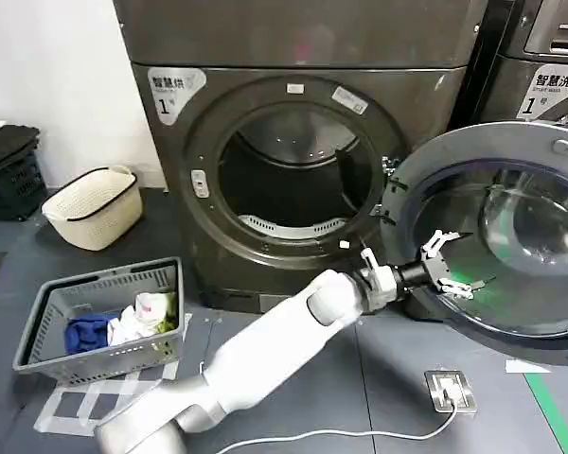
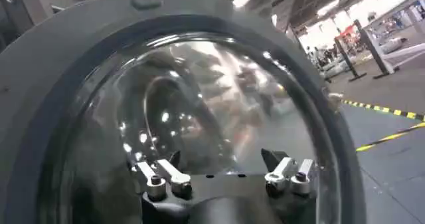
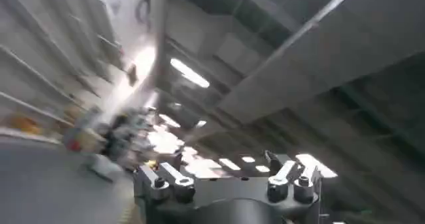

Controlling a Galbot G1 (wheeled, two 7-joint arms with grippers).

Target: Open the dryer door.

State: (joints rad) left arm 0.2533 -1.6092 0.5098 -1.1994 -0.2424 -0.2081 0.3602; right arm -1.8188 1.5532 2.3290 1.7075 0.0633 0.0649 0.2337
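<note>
Dryer door [image 1: 511, 236] is sitting swung well out at the right of the head frame, hinged at the drum opening's right edge, so the opening [image 1: 293, 175] is fully exposed. Looks like the task is essentially done. Left end effector [image 1: 445, 274] is hovering at the door's inner glass, lower left part of the pane, fingers spread wide and holding nothing; the left wrist view is facing straight into the glass bowl [image 2: 206, 112], fingertips [image 2: 163, 179] close to it, contact I can't confirm. If more swing is wanted, I'd be pushing on the grey rim rather than the glass dome, keeping the push following the hinge arc, and backing the arm straight out so the fingers aren't catching the rim. Door: dark grey ring around a domed, reflective clear window, small latch tab at its upper edge. Right end effector [image 3: 226, 179] is pointing up at the ceiling, fingers spread, empty, away from the work.
</note>
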